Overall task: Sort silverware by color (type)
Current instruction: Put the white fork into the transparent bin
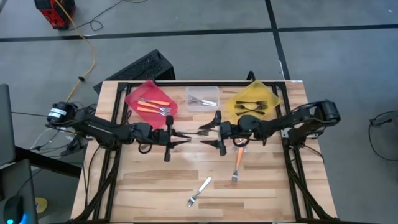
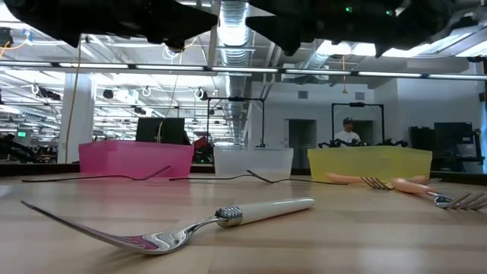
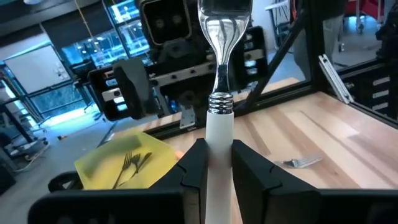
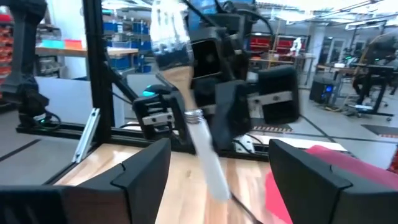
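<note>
White-handled fork (image 3: 219,134) — pinched by left gripper (image 3: 217,163) mid-table; right gripper (image 4: 217,163) spread wide, empty. Carry level to clear bin (image 1: 203,99) — release low.

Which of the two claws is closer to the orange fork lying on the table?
The right gripper. The orange-handled fork lies just below its wrist in the high view; the left gripper, shut on a white-handled fork, is farther across the table.
</note>
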`<state>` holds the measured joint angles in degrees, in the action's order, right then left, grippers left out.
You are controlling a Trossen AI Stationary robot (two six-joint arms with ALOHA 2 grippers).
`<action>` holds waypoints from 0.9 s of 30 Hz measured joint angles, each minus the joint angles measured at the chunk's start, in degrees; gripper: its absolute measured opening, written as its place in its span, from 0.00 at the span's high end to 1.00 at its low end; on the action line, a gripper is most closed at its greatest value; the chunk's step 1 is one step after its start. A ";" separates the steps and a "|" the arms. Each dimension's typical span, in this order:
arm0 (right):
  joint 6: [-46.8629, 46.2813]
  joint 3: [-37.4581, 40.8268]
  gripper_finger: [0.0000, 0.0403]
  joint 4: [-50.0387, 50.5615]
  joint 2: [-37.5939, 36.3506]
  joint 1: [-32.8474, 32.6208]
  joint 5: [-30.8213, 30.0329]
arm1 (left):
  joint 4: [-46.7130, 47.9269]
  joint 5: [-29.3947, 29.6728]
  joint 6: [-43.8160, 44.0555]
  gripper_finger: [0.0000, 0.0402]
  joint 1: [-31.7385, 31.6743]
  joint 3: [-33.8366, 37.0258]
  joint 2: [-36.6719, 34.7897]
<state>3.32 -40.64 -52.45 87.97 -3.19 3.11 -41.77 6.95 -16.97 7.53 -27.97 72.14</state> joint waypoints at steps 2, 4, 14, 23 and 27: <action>0.16 -1.45 0.26 1.28 1.06 -0.65 -0.01 | -0.99 0.39 0.04 0.90 -0.27 0.00 1.02; 0.22 -2.43 0.26 2.11 1.79 -1.05 0.00 | -1.97 0.89 0.04 0.90 -0.61 -0.02 2.14; 1.70 -5.17 0.26 5.91 2.48 -1.70 -0.04 | -6.17 0.80 0.26 0.90 -1.20 -0.02 5.94; 1.87 -5.27 0.26 5.96 2.48 -1.67 -0.04 | -8.95 0.42 -0.63 0.90 -1.20 -0.57 5.87; 1.87 -5.27 0.26 5.71 2.48 -1.54 -0.09 | -8.06 0.39 -0.79 0.90 -1.27 -1.65 5.90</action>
<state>5.19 -45.91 -46.75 90.45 -4.73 3.03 -49.84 7.33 -17.76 6.26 -29.61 78.04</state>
